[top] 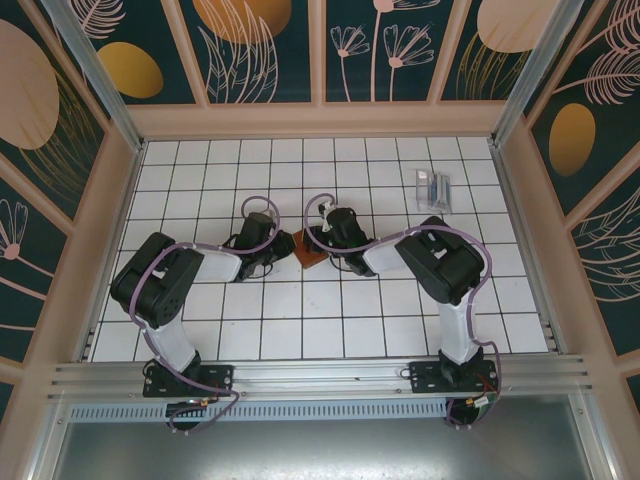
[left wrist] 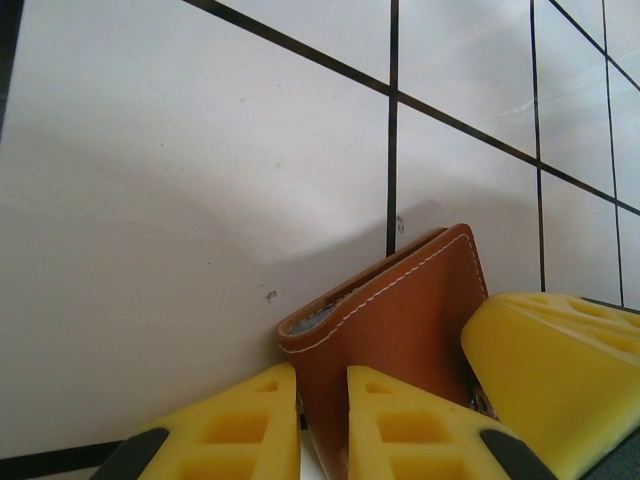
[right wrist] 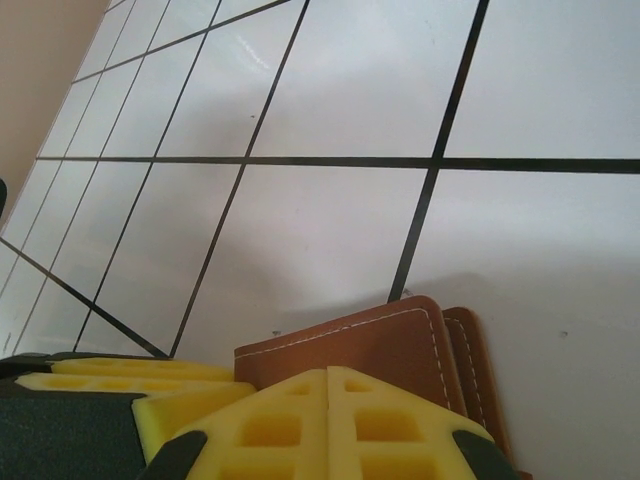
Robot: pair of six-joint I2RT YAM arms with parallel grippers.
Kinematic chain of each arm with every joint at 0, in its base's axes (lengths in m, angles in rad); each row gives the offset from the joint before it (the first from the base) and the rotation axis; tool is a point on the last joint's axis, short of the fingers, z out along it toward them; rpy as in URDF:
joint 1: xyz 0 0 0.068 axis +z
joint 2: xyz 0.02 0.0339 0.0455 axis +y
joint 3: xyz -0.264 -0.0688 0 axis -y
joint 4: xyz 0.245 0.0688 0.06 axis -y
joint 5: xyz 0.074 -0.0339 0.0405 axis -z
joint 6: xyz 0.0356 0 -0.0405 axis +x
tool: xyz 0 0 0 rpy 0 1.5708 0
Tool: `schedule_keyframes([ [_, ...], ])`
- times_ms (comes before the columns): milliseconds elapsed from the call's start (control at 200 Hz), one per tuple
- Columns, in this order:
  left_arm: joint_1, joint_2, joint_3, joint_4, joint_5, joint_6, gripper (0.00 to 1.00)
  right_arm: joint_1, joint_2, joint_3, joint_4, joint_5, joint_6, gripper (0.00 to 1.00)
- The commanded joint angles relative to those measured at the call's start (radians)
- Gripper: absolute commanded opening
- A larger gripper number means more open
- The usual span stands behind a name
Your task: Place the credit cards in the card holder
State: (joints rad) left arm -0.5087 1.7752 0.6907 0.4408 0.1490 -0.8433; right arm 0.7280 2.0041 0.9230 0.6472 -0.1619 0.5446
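Because the leather card holder (left wrist: 400, 320) is likely light and pliable, the right hand pinches it; the left hand, fingers part open, is at its edge.

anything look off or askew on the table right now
The reddish-brown leather bifold card holder sits askew to the tile lines, seemingly tipped up, pinched between the yellow fingers of the right gripper. The grey-silver credit cards lie apart at the far right.
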Motion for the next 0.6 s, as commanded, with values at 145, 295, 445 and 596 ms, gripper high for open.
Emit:
schedule_keyframes([
  [145,-0.016,0.009,-0.027,-0.094,0.039,0.009,0.16,-0.008,-0.024,-0.038,-0.043,-0.017,-0.1,0.0],
  [295,-0.016,0.008,-0.03,-0.09,0.053,0.007,0.16,-0.016,-0.048,-0.062,-0.033,-0.016,-0.121,0.0],
  [445,-0.016,0.017,-0.013,-0.111,0.052,0.009,0.16,-0.022,-0.056,-0.052,-0.044,-0.04,-0.157,0.0],
  [596,-0.016,-0.002,-0.036,-0.09,0.04,-0.008,0.16,-0.021,-0.062,-0.049,-0.052,-0.054,-0.179,0.0],
])
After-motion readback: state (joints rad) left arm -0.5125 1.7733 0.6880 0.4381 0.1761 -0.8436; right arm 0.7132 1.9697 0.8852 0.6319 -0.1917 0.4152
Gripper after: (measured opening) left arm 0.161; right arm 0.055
